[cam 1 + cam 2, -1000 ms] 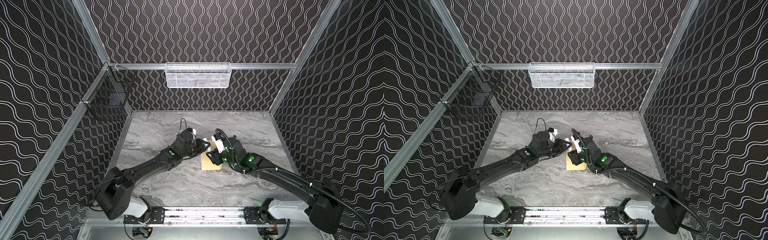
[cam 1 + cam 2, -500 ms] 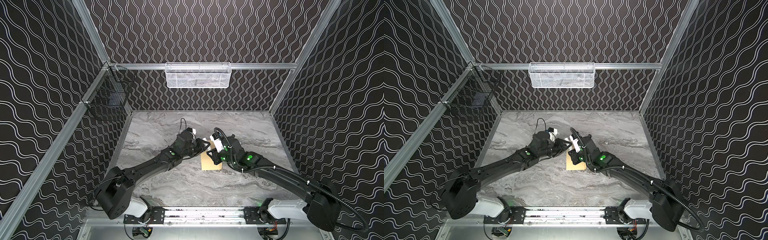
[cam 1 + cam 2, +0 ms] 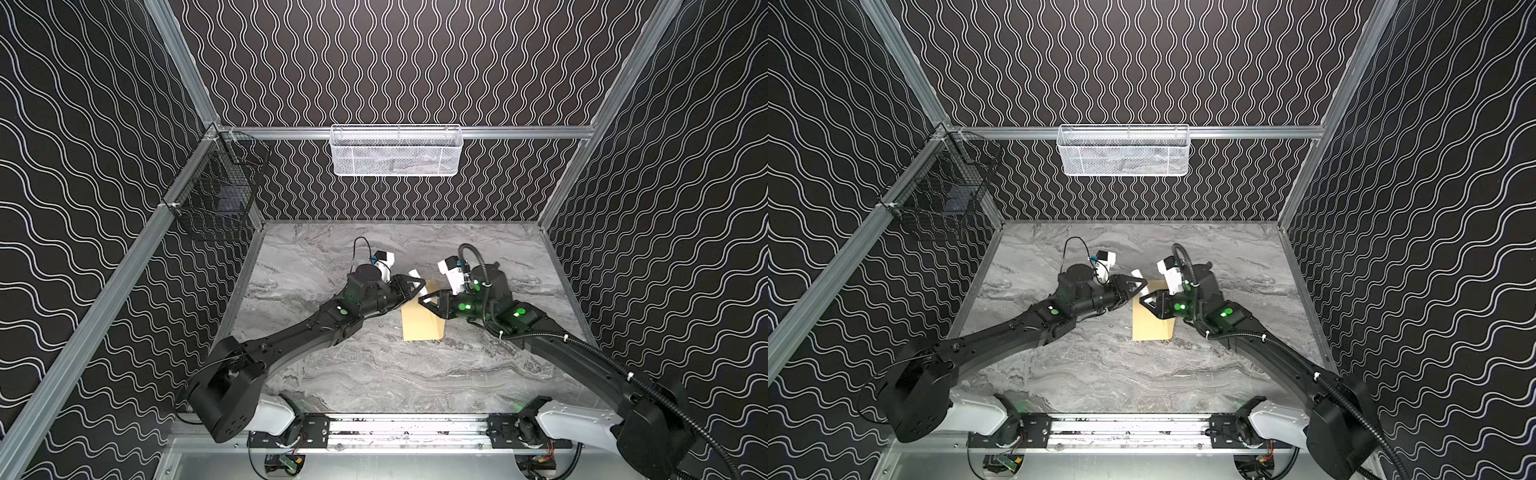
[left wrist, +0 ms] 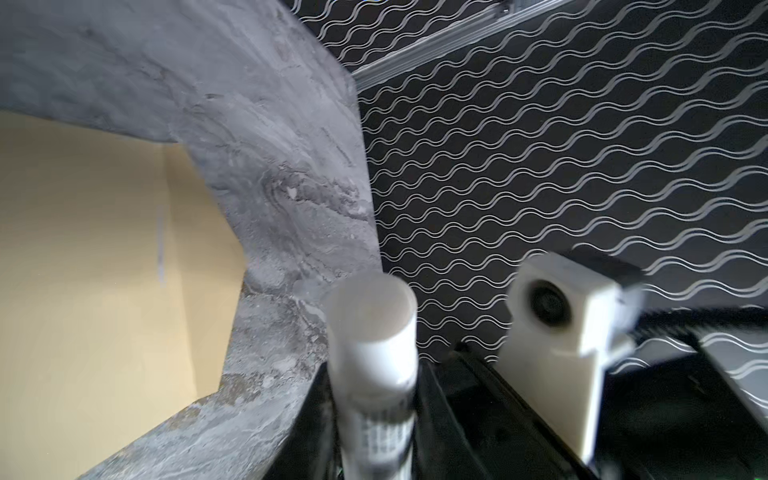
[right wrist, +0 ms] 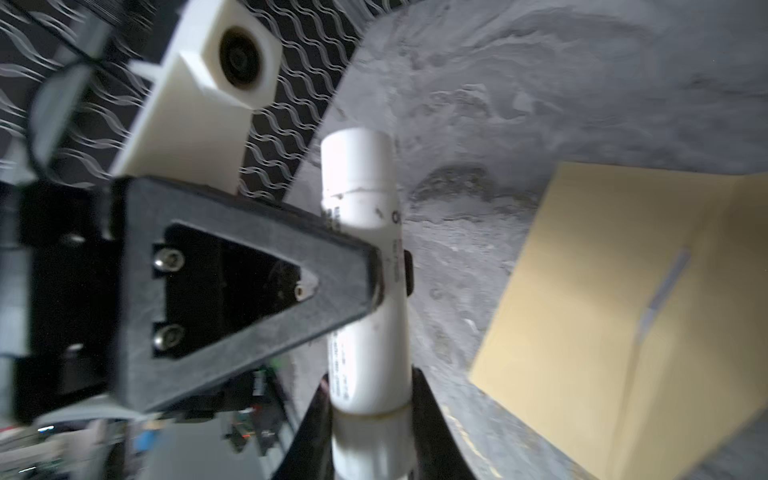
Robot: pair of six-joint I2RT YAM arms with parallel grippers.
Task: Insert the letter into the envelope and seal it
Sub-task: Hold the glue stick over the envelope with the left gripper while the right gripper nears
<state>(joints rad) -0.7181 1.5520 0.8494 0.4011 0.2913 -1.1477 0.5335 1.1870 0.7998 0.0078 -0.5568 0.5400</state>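
The tan envelope (image 3: pixel 420 326) (image 3: pixel 1151 330) lies flat on the marble table, its flap along its right side. In the wrist views a thin grey streak crosses the envelope (image 4: pixel 83 270) (image 5: pixel 623 311). The letter is not in view. Just above the envelope's far end, a small white tube (image 3: pixel 416 274) (image 3: pixel 1137 274) is held by both grippers. My left gripper (image 3: pixel 419 286) (image 3: pixel 1141 285) (image 4: pixel 374 419) is shut across the body of the tube (image 4: pixel 372 332). My right gripper (image 3: pixel 427 300) (image 3: pixel 1145 300) (image 5: pixel 372 419) is shut on the end piece of the tube (image 5: pixel 361 232), below a seam.
A white mesh basket (image 3: pixel 395 151) hangs on the back wall and a black wire basket (image 3: pixel 216 199) on the left wall. Patterned walls close in the table on three sides. The right arm's white camera housing (image 4: pixel 561 307) sits close beside the tube.
My right gripper's jaws have closed on the tube's end, and that arm has shifted slightly. The left gripper has kept its hold and the envelope has not moved.
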